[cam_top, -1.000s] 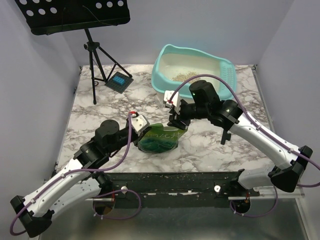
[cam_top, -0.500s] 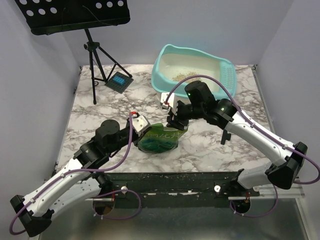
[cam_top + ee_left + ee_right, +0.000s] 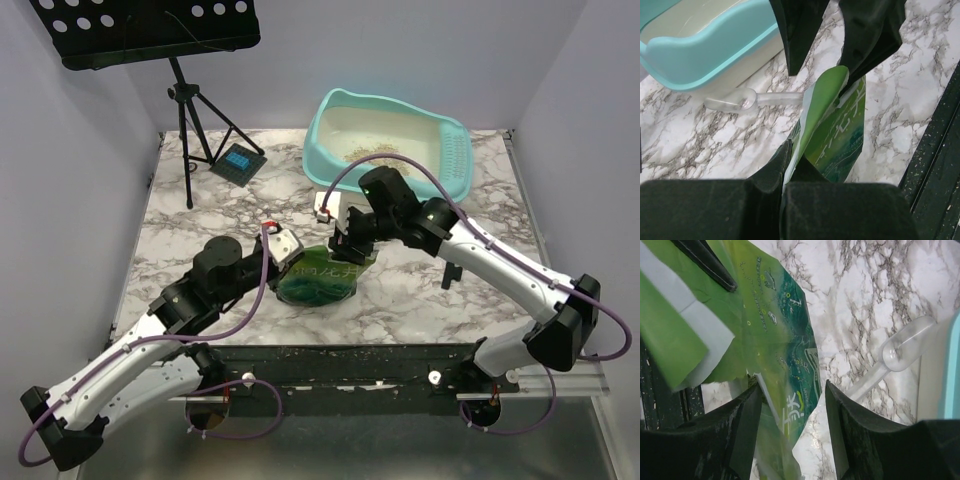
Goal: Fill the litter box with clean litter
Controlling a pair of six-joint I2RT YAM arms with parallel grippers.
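Note:
The turquoise litter box (image 3: pixel 322 150) stands at the back right with a small patch of beige clean litter (image 3: pixel 366 152) on its off-white floor. A green printed bag (image 3: pixel 318 277) stands in the middle of the table. My left gripper (image 3: pixel 284 257) is shut on the bag's left top edge, which shows pinched in the left wrist view (image 3: pixel 795 152). My right gripper (image 3: pixel 345 247) is open, its jaws straddling the bag's right top edge (image 3: pixel 792 385). The bag (image 3: pixel 775 335) is open at the top; its contents are hidden.
A clear plastic scoop (image 3: pixel 900 352) lies on the marble between the bag and the litter box, also in the left wrist view (image 3: pixel 740 100). A black tripod stand (image 3: pixel 190 110) and a small dark device (image 3: pixel 238 162) sit at the back left.
My right gripper has moved down over the bag's top edge. The left arm still holds the bag in the same place.

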